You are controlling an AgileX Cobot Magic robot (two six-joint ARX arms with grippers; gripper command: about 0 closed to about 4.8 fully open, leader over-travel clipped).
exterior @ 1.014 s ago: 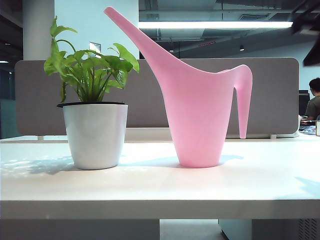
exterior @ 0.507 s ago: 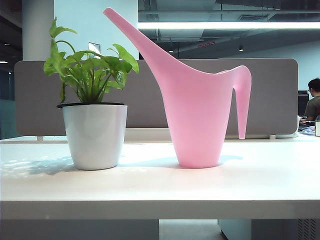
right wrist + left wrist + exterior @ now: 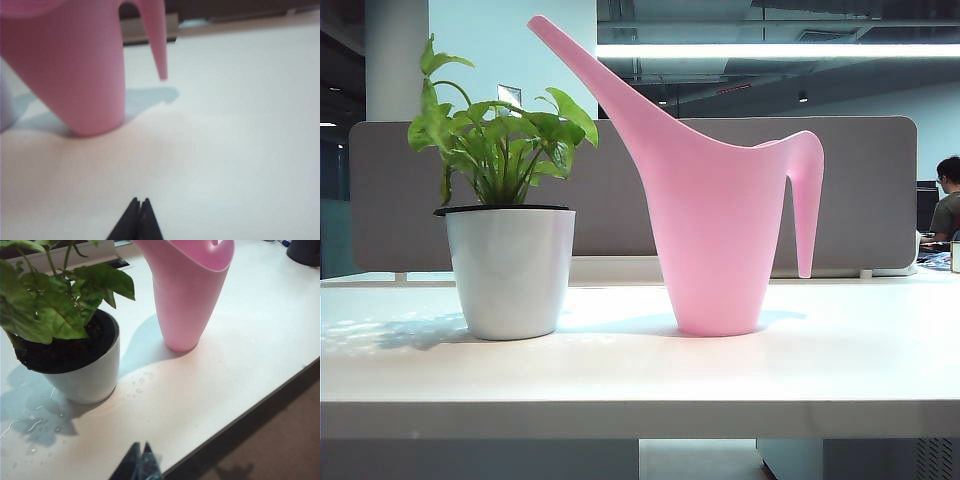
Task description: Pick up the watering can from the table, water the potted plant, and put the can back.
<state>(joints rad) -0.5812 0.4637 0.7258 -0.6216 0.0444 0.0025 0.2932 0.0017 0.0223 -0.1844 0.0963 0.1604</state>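
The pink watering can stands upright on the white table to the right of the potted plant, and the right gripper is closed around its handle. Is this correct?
Not quite. The right gripper is shut but holds nothing: the right wrist view shows it over bare table, apart from the watering can. The rest holds: in the exterior view the can stands upright, right of the potted plant.

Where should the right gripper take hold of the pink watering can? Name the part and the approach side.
Probably the thin curved handle, approached from the watering can's right in the exterior view. It stands clear of the body with an open lower end, and the potted plant crowds the other side. The right gripper is shut and would need to open; the left gripper, also shut, sits near the table edge.
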